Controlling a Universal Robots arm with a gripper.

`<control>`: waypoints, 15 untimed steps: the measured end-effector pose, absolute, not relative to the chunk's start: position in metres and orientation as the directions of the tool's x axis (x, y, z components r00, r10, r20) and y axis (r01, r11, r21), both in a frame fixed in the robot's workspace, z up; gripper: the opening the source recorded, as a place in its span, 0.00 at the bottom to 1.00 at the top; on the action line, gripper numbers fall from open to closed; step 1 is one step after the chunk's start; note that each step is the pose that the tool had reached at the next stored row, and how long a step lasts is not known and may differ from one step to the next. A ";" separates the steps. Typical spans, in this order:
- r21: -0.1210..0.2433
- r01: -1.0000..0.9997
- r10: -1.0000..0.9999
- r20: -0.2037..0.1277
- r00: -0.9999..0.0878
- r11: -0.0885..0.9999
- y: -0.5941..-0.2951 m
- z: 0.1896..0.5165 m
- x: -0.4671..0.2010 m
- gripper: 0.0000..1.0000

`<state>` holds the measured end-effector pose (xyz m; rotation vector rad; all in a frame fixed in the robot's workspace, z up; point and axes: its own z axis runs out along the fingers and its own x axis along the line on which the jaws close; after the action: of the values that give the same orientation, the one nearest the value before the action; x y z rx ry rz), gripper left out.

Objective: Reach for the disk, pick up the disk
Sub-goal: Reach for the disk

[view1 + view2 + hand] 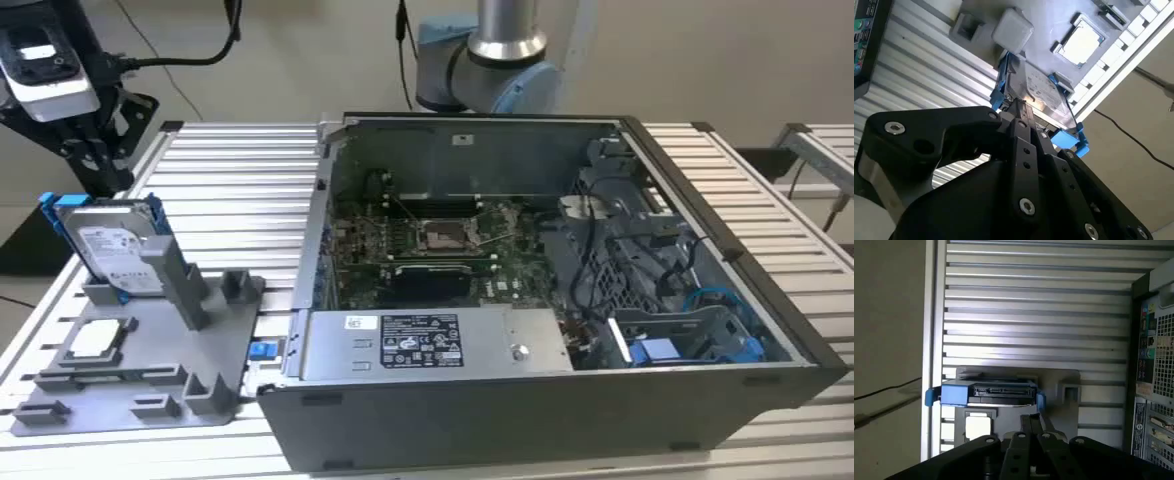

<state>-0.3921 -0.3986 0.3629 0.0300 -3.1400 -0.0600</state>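
A black robot hand [96,172] hangs over the far corner of a ribbed metal surface [227,170], on the exterior view's left. In both wrist views its fingers look drawn together with nothing between them, so it holds nothing. It sits just above and behind the disk [114,245] and appears close to it but not touching. In the first wrist view the tip of the hand [1031,418] lines up near one blue end of the disk [999,391]. In the second wrist view the hand [1015,104] points at the disk's [1041,92] labelled face. The disk is a silver-grey drive in a bright blue frame. It stands on its edge in a slot of a grey holder [147,400], which rests along the surface's edge on the exterior view's left. Standing upright probably leaves the disk's top edge and both flat faces free to be gripped from above. A small square chip [100,340] lies flat in its own recess in the holder, nearer the front edge and well clear of the hand. An open computer case [534,400] sits just beside the holder and takes up the middle of the surface. The reach looks nearly complete, and the disk is not yet grasped.
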 end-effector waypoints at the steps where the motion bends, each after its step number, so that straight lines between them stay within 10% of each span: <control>1: 0.038 -0.019 -0.019 0.000 -1.000 0.999 -0.399 0.363 -0.392 0.00; 15: 0.038 -0.019 -0.019 0.001 -1.000 0.999 -0.397 0.363 -0.393 0.00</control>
<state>-0.3926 -0.3968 0.3629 0.0298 -3.1400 -0.0599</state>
